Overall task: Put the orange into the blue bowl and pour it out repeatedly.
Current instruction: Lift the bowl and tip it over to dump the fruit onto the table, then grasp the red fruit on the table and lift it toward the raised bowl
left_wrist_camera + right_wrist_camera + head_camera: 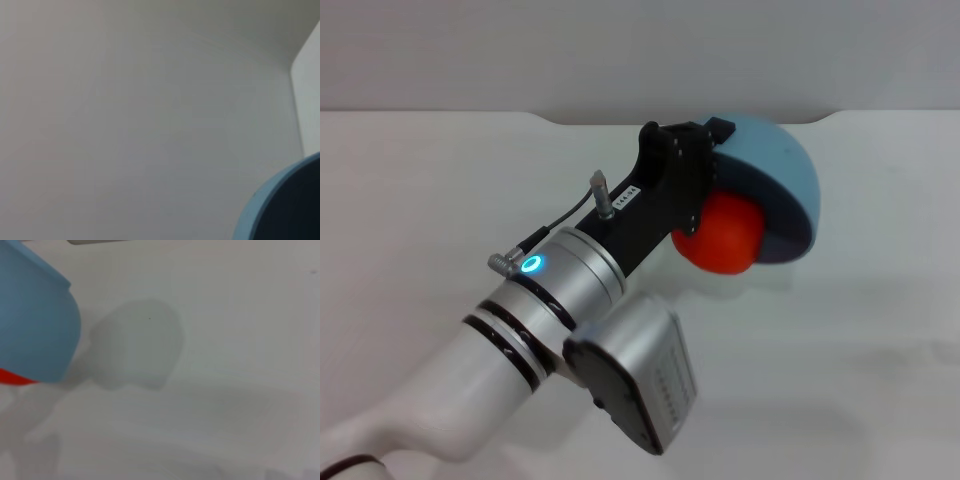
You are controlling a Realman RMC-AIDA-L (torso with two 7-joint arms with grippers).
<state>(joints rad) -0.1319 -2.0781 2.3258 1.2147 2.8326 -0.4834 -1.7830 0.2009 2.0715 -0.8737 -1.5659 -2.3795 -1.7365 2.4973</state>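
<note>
Head view: the left arm reaches in from seven o'clock toward the middle of the white table, and its left gripper has the blue bowl clamped by the rim, tipped hard over so the mouth faces down and toward us. The orange sits right at the lower lip of the bowl's mouth, bulging out at about six o'clock of the bowl. It does not touch the table. One black fingertip shows against the bowl's outer wall.

Left wrist view gives much less: only a slice of the bowl's rim and dark inside, cut off at the corner, against grey wall and a bit of white table. No orange there, no fingers.

Right wrist view adds the other side: the bowl's outer wall, a thin sliver of orange peeking under its edge, and a soft shadow on the table beside it. The right gripper itself shows in no view.
</note>
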